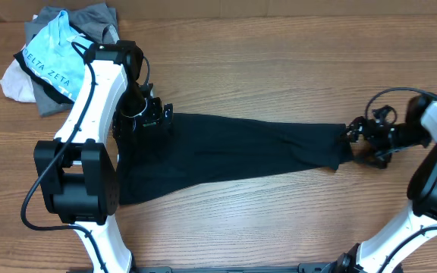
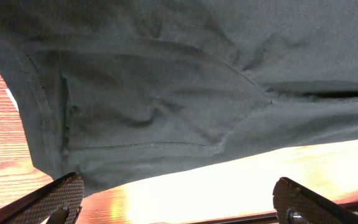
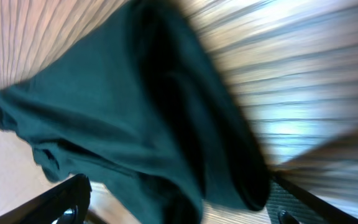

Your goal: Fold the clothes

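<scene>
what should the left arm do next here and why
Probably ease the left gripper forward and close on the edge of the black trousers: its fingers stand open with that edge just ahead, not between them, while the right gripper sits at the far end.

Surface: brown wooden table (image 1: 279, 68).
Pile, far left corner: light blue shirt lettered "ELTA ZETA" (image 1: 51, 59) on crumpled grey garment (image 1: 89, 19).
Pile edge: white garment (image 1: 15, 82), touching.

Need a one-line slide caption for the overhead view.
Soft black trousers stretched across wooden table, one end at left gripper, other bunched at right gripper.
</scene>
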### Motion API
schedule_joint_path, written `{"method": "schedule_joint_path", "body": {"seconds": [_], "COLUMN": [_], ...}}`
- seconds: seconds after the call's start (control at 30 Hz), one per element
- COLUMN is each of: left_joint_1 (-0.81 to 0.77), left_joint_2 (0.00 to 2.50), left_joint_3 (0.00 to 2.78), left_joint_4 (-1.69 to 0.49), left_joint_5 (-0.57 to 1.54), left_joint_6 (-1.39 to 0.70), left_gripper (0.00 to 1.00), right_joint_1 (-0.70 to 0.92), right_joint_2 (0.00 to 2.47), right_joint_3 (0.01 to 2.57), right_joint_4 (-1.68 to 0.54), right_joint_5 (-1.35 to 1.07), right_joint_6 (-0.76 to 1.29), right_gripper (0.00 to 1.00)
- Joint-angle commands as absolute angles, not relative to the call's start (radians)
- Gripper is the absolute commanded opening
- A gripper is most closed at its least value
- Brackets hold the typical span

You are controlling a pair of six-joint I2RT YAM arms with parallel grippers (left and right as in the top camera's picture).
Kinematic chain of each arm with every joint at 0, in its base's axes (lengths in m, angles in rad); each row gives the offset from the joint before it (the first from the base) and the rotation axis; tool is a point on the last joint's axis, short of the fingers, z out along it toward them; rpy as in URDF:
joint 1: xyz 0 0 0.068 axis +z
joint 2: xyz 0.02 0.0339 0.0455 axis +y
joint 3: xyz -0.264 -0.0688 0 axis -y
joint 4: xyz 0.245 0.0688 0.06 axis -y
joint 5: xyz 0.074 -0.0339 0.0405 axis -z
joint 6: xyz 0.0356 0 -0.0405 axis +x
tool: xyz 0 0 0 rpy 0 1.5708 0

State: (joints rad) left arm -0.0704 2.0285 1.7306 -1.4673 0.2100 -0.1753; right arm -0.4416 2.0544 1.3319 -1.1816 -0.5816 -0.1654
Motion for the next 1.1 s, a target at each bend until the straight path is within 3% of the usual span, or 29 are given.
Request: {"method": "schedule_joint_path", "body": {"seconds": [0.0,0.1,0.3,0.5,0.77,1.07], "left_joint_1": [-0.073,-0.073,-0.073,-0.073,-0.073,-0.073], "left_joint_2": [2.008,2.008,2.008,2.008,2.008,2.008], "left_joint_3": [1.746,1.746,1.746,1.746,1.746,1.746], "left_joint_4": [-1.465,-1.465,-1.465,-1.465,-1.465,-1.457], "left_joint_5": [0.23,0.23,0.23,0.23,0.229,0.229], "left_joint_6": [-0.154,-0.153,-0.153,-0.153,-0.153,-0.154], "left_gripper": [1.0,1.0,1.0,1.0,1.0,1.0], "right_joint_1": [-0.374,-0.335,-0.32,-0.331,-0.334,-0.26], "right_joint_2": [2.067,2.067,2.067,2.067,2.01,1.738], "right_joint_3": [1.284,1.247,1.232,1.235,1.268,1.268], "right_joint_4": [-1.138,-1.073,-1.04,-1.013,-1.018,-1.056], "right_joint_5": [-0.601,-0.573,-0.522,-0.487,-0.356,-0.088], "right_joint_6": [-0.171,-0.134,-0.1,-0.046,0.105,0.247], "right_gripper": [0.9,0.85,0.64,0.04,0.04,0.04]}}
